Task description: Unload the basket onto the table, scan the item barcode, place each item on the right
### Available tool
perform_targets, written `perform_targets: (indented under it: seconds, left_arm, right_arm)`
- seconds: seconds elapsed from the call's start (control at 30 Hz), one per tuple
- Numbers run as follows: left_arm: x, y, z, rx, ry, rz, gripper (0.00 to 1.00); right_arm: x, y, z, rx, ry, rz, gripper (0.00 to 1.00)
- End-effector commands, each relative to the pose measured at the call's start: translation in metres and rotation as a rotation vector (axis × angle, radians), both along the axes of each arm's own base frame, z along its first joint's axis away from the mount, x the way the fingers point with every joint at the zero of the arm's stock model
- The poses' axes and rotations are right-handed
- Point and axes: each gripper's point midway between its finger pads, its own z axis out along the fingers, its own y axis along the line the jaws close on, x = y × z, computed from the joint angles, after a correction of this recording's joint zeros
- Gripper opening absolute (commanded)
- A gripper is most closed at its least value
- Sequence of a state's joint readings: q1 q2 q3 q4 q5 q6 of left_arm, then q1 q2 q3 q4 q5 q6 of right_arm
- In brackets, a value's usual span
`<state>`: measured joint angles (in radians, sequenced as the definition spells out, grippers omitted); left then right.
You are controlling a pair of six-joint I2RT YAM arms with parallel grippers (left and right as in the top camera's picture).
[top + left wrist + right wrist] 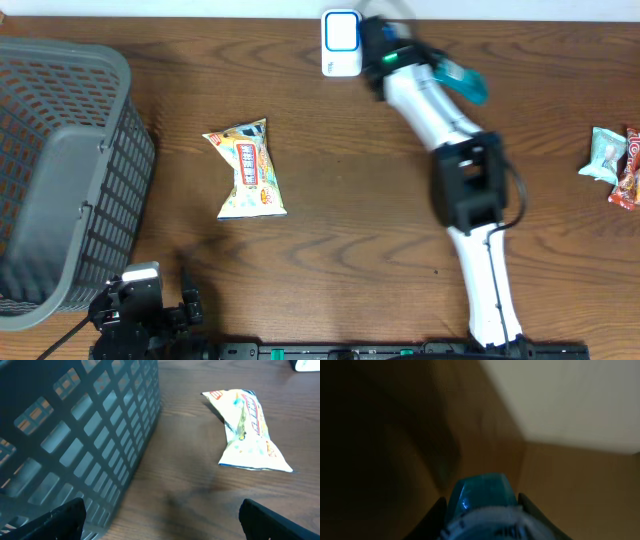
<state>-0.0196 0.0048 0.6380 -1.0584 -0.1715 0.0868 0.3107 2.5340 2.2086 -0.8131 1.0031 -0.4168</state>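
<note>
The right tool (pixel 482 509) is pinched narrow on a teal plastic piece (pixel 480 487), up by the white device (pixel 342 42), probably the scanner, at the far edge of the desk (pixel 360 230). The left tool (pixel 160 527) gapes wide, holding nothing, beside the basket (pixel 60 170). The snack packet (pixel 248 170) lies flat between them, apart from both. No barcode shows on its upturned face, so a scan may miss; the crinkled wrap could also slip. Its red-and-blue print is unreadable.

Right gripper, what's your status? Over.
Left gripper open, beside basket. Right gripper shut on blue-green item, near white device at far edge. Snack packet lies apart, mid-table.
</note>
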Motion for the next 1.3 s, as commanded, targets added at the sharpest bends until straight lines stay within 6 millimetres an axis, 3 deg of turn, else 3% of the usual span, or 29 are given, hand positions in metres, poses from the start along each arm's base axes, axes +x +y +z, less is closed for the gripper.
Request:
perform_targets:
  seconds: [0.0,0.13,0.3,0.53,0.67,0.7,0.73,0.77,0.9,0.97,1.03,1.13,1.23,1.27]
  left_arm:
    - [-0.001,0.003,0.002,0.018,-0.002,0.008,0.98]
    - [-0.001,0.003,0.002,0.018,-0.002,0.008,0.98]
    - [-0.001,0.003,0.002,0.018,-0.002,0.008,0.98]
    - [-0.001,0.003,0.002,0.018,-0.002,0.008,0.98]
    - [-0.001,0.003,0.002,0.018,-0.002,0.008,0.98]
    - [-0.001,0.003,0.002,0.018,-0.002,0.008,0.98]
    - [-0.001,0.003,0.002,0.018,-0.002,0.008,0.98]
    - [-0.001,0.003,0.002,0.018,-0.002,0.008,0.98]
    - [-0.001,0.003,0.002,0.018,-0.002,0.008,0.98]
    - [-0.001,0.003,0.002,0.018,-0.002,0.008,0.98]
    - [-0.001,0.003,0.002,0.018,-0.002,0.008,0.98]
    - [-0.001,0.003,0.002,0.018,-0.002,0.008,0.98]
    - [-0.001,0.003,0.002,0.018,-0.002,0.008,0.98]
    - [-0.001,0.003,0.002,0.018,-0.002,0.008,0.98]
  right_arm:
    - [-0.013,-0.080,0.012,0.222,-0.148,-0.267,0.01]
    - [-0.029,-0.139,-0.012,0.334,-0.086,-0.377,0.01]
    - [-0.056,-0.206,-0.031,0.353,-0.060,-0.510,0.03]
    - [-0.094,-0.286,-0.044,0.442,-0.125,-0.713,0.29]
    - [-0.103,-0.307,-0.029,0.468,-0.205,-0.780,0.52]
    - [-0.103,-0.310,-0.011,0.493,-0.258,-0.790,0.84]
    - [-0.103,-0.310,-0.002,0.509,-0.290,-0.795,0.99]
    - [-0.101,-0.309,0.009,0.534,-0.325,-0.795,0.99]
    - [-0.088,-0.285,0.061,0.707,-0.456,-0.735,0.99]
    - [-0.079,-0.261,0.095,0.822,-0.511,-0.662,0.99]
    - [-0.069,-0.224,0.129,0.976,-0.535,-0.545,0.99]
    - [-0.062,-0.140,0.182,1.290,-0.484,-0.291,0.99]
    - [-0.073,-0.052,0.221,1.551,-0.351,-0.053,0.99]
    - [-0.082,-0.009,0.229,1.653,-0.263,0.008,0.99]
